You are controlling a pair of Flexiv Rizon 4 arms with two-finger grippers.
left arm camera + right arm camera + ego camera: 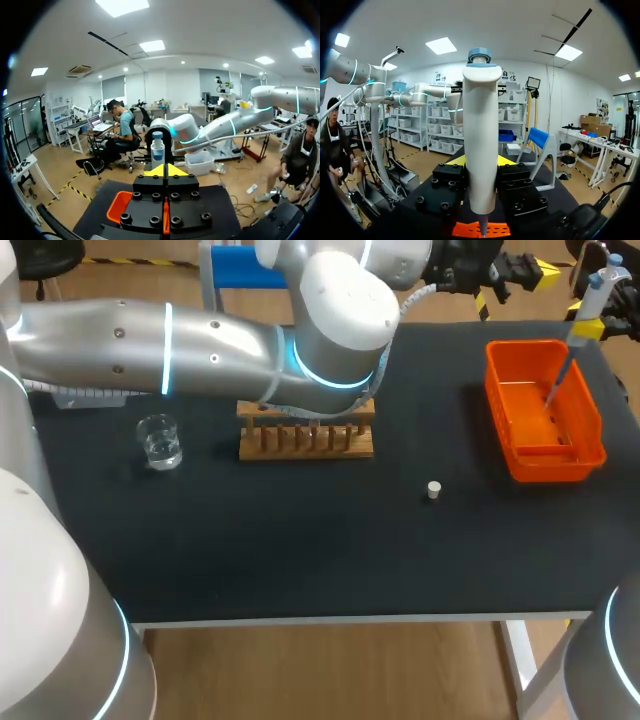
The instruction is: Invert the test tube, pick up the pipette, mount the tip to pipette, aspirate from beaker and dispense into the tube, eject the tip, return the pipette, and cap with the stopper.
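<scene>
Pipette: upright in the right gripper (481, 162). The white pipette (481, 140) with its blue cap fills the right wrist view, clamped between the two yellow tips, one on either side of its body.
Right jaws: clenched on the pipette, no doubt about it.
Pipette, from above: it sits at the table's far right corner (590, 295), and its thin lower end slants down over the orange basket (548, 468). Whether a tip is on it, I cannot tell.
Basket: orange, on the right side of the black table (300, 550), directly under the pipette. It also shows under the right gripper in the right wrist view (480, 229).
Left arm (200, 345): in from the left and stretched right across the back of the table, past the middle.
Left gripper (165, 171): its yellow tips are pressed together, with nothing visible between them. It faces the pipette (157, 147) just ahead, with the basket (119, 206) below and to one side.
Rack: the wooden rack (305, 445) stands mid-table at the back. Its top is behind the left arm, so whatever stands in it is hidden.
Beaker: the clear glass beaker (160, 442) is left of the rack and apart from it.
Stopper: the small pale stopper (433, 490) stands alone on the table, between the rack and the basket and nearer the front edge.
</scene>
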